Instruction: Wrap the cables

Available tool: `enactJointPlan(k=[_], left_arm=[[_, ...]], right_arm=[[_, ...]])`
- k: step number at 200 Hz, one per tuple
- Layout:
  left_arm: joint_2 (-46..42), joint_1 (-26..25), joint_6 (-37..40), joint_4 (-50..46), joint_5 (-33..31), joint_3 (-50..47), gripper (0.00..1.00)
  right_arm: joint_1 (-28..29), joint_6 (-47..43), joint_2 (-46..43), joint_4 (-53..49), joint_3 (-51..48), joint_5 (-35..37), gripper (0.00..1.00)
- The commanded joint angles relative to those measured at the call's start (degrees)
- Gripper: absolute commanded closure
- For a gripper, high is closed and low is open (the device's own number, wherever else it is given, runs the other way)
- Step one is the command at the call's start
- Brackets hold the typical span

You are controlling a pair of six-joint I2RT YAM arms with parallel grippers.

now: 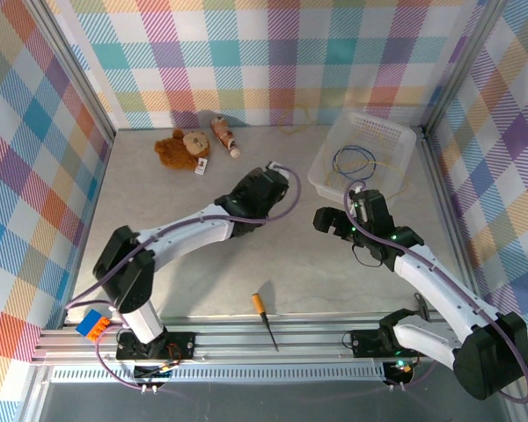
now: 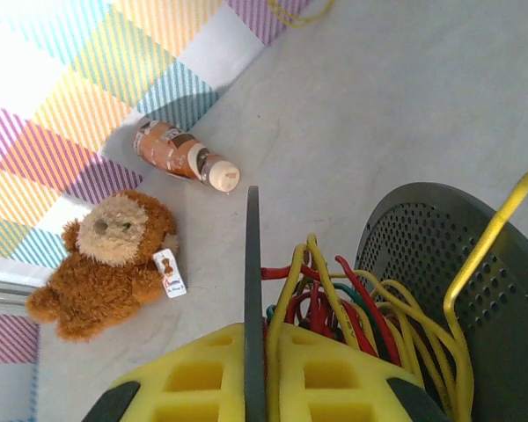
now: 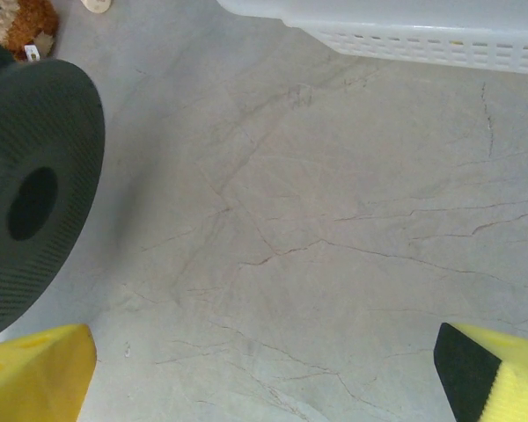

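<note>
Left gripper (image 2: 253, 343) (closed) grips spool (image 2: 422, 255) beside cables (image 2: 352, 308).

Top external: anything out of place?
Screwdriver lies across the table's near edge, tip over the frame rail. One loose yellow cable sits by the back wall, outside the basket.

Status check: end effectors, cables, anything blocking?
Left end effector shut on spool flange. Right end effector open beside the spool. Cables bunched loose between flanges. Nothing blocking seen.
</note>
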Motion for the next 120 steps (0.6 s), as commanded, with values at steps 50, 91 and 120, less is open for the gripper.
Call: enactJointPlan(k=[50,91,120], left_arm=[[4.61,-3.05,-4.65,-7.76,6.53,3.99,0.70],[2.45,-3.93,-10.54,-13.77,16.31,5.00,0.51],[-1.58,-3.89,-14.35,-15.37,24.03,4.69,0.32]], right_arm=[[-1.46,1.33,-1.04,-0.52,-1.15,1.70,0.01],[-1.59,1.33,-0.79,-0.60,-1.34,1.55,0.01],[-1.77,1.20,-0.91,-0.66,-1.69,1.47,0.01]])
